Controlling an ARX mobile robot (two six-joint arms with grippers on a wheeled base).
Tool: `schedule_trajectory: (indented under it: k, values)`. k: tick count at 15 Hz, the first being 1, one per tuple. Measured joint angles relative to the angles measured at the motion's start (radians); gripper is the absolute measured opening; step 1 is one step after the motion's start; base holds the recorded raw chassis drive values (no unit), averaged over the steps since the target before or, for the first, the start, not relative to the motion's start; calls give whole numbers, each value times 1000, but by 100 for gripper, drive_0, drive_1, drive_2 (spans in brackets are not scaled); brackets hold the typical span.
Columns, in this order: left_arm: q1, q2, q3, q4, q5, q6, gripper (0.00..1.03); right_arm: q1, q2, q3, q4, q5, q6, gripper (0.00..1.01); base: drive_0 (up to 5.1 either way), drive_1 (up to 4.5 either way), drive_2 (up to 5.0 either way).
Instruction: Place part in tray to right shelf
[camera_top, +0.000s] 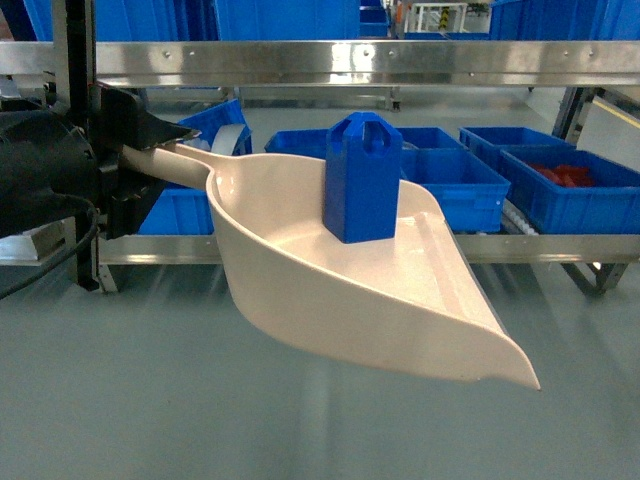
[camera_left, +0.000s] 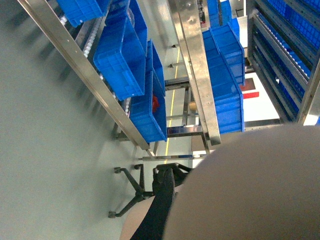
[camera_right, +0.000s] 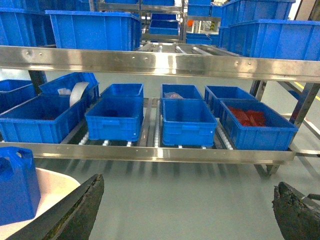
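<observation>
the left tool (camera_top: 150, 165) is clenched on the long handle of the cream plastic dustpan-shaped tray (camera_top: 300, 270), held above the floor. the small blue jerrycan-shaped plastic part (camera_top: 363, 178) stands upright inside it, well right of that tool. the right tool (camera_right: 190, 207) is spread wide, grasping nothing.

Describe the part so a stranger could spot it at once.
Find the big cream tray held out by its handle. Standing upright inside it is the part, a small bright blue jerrycan-shaped block. Unlike the open blue crates behind, it is closed, with a looped handle on top.
</observation>
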Motion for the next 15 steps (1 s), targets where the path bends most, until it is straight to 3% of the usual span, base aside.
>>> schedule_trajectory:
  k: [15]
  values:
    - [-5,0,0,3,5,0,13,0,0,0,3,0,0,98,0,0,0]
